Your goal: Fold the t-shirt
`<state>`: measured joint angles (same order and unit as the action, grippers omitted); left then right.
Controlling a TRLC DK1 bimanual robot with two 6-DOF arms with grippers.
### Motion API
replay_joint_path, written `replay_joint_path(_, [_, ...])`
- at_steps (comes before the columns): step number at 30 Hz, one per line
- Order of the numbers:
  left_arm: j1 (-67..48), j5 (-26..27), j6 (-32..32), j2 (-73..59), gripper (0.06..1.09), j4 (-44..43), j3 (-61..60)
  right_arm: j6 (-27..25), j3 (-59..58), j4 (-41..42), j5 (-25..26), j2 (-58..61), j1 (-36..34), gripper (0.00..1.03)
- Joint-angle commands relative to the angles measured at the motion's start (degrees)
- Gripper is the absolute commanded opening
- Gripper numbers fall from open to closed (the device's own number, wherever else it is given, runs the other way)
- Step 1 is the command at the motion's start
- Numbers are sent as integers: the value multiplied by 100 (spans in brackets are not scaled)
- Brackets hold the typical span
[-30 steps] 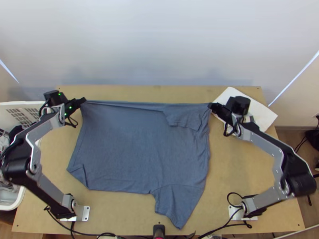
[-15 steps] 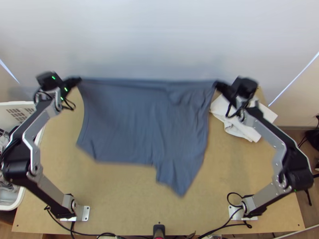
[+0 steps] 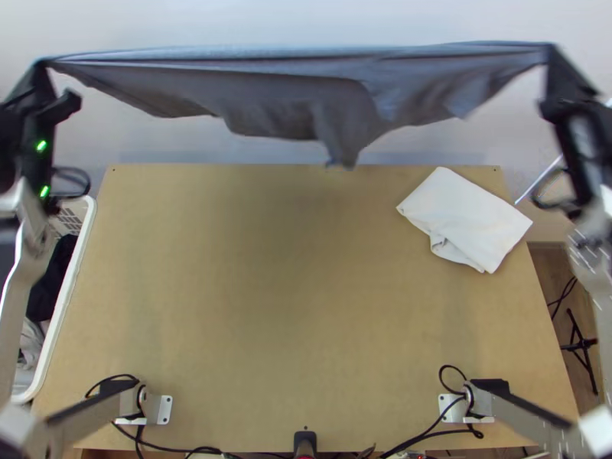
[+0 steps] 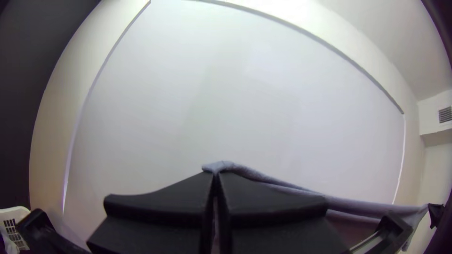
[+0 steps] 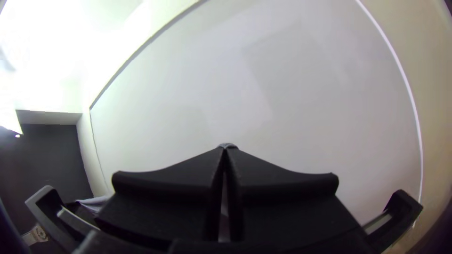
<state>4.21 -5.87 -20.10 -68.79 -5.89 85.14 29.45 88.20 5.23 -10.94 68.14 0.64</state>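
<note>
Your t-shirt, blue-grey, is up in the air, slung across the top of the top view, beyond the table's far edge. Left gripper: pressed closed on one end of its upper edge, a nub of cloth at the tips. Right gripper: likewise pinched tight, on the opposite end. Upper edge fairly taut between them; the rest hangs loose in soft ripples, one tail dangling near the middle. Folded white cloth lies at the table's upper right. Handling, my reading: light, limp knit, some stretch, nothing fragile; it will sag or swing if you rush. Your two end holds look right for laying it out; keep the tension even, lest a corner slip. Likely next: lower it, hem first, onto the table, then take fresh holds at the corners for folding.
</note>
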Motion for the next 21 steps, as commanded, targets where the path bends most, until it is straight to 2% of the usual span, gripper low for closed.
replay_joint_path(1, [-807,-485,524,1861,9,422,-877,-1064,-286,-805,-242,-1901,-231,3])
replay_joint_path(3, [-1071,-600,665,2248,9,642,-1105,-1258,-295,-1156,-242,-2270,-231,3])
replay_joint_path(6, [-1264,-608,718,2626,9,976,-1176,-1240,-277,-1675,-304,-2718,-214,3])
replay_joint_path(11, [-1379,-591,762,3127,9,1336,-1149,-669,285,-2905,-321,-2894,322,3])
replay_joint_path(14, [-1379,-591,770,3355,9,1477,-1105,-502,338,-2993,-321,-2956,498,3])
replay_joint_path(21, [-1335,-591,762,3628,9,1776,-1140,-511,663,-3011,-321,-2806,524,3])
